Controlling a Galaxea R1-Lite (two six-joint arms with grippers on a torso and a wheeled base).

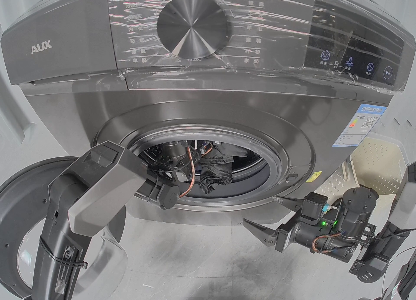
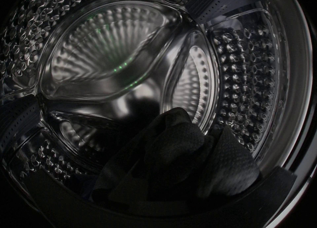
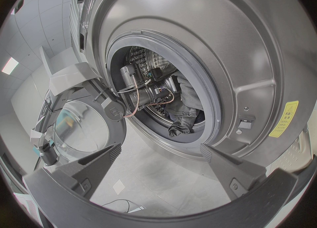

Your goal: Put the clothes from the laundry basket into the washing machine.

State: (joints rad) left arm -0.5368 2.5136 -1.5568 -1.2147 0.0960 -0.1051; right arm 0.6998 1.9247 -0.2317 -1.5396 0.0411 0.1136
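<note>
- My left gripper (image 3: 174, 86) is through the round opening of the washing machine (image 1: 216, 97), up in the mouth of the drum (image 2: 109, 50). It's clamped on the cloth, which bunches right over its business end.
- The dark garment (image 1: 214, 170) is right at that gripper, held in its jaws, and hangs down from it.
- Its long axis is close to vertical. The top end is at my left gripper and the bottom end points down at the lower lip (image 1: 225, 202) of the opening.
- The hem is near that lip, but I can't tell whether it actually rests on it.
- In the left wrist view the same cloth is a crumpled heap just under and ahead of me, with the drum's back wall well beyond. So I'd say it's at the front of the drum, not deep in.
- My right gripper (image 1: 259, 209) has its jaws wide apart and is holding nothing. It's parked outside the machine, below the opening.
- From those jaws the garment lies up and ahead, through the opening, well apart. The left is nearer by a mile, so this one's the left's job.
- The laundry basket (image 1: 381, 166) is behind my right gripper, beside the machine. The door (image 1: 17, 209) is swung open, way out past my left arm.
- My guess is the next bit hinges on that vertical hang. I'd push deeper before letting go, so the dangling tail ends up past the lip and not draped over it.
</note>
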